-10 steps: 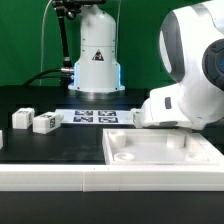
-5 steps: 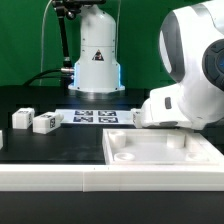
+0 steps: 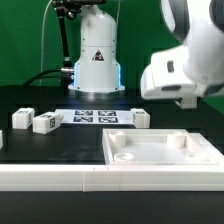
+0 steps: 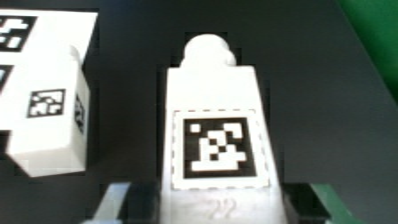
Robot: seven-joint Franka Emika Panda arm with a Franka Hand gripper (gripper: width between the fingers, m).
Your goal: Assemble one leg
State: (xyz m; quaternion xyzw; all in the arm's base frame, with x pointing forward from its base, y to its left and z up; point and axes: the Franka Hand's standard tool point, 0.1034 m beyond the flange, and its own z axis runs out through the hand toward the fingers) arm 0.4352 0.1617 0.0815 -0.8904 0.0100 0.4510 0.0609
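- Exterior view, with every place given from the marker board (image 3: 96, 117), a flat white board of black-and-white tags lying mid-bench.
- Well to the exterior view's left of the marker board, a small white tagged block (image 3: 20, 118) stands on the black bench (image 3: 40, 98).
- Between that block and the marker board, a second tagged block (image 3: 45, 122) lies just beside the first.
- Behind the marker board stands the white robot base (image 3: 97, 55).
- Just off the marker board's edge on the exterior view's right lies a small white piece (image 3: 140, 118). It is a tagged block.
- In front of the marker board and toward the exterior view's right lies a large flat white panel (image 3: 160, 150) with round corner sockets.
- Above and to the exterior view's right of the marker board hangs the bulky white arm (image 3: 185, 70). The gripper itself can be made out at its lower end.
- Wrist view: the gripper (image 4: 221, 198) is closed on the leg (image 4: 214, 110), with its grey fingers (image 4: 125, 200) against the two sides of the leg's near end.
- The leg is a long white block with a square tag facing the camera and a rounded tip pointing away.
- Another tagged white block (image 4: 45, 95) lies near the leg, apart from it, on the black bench.
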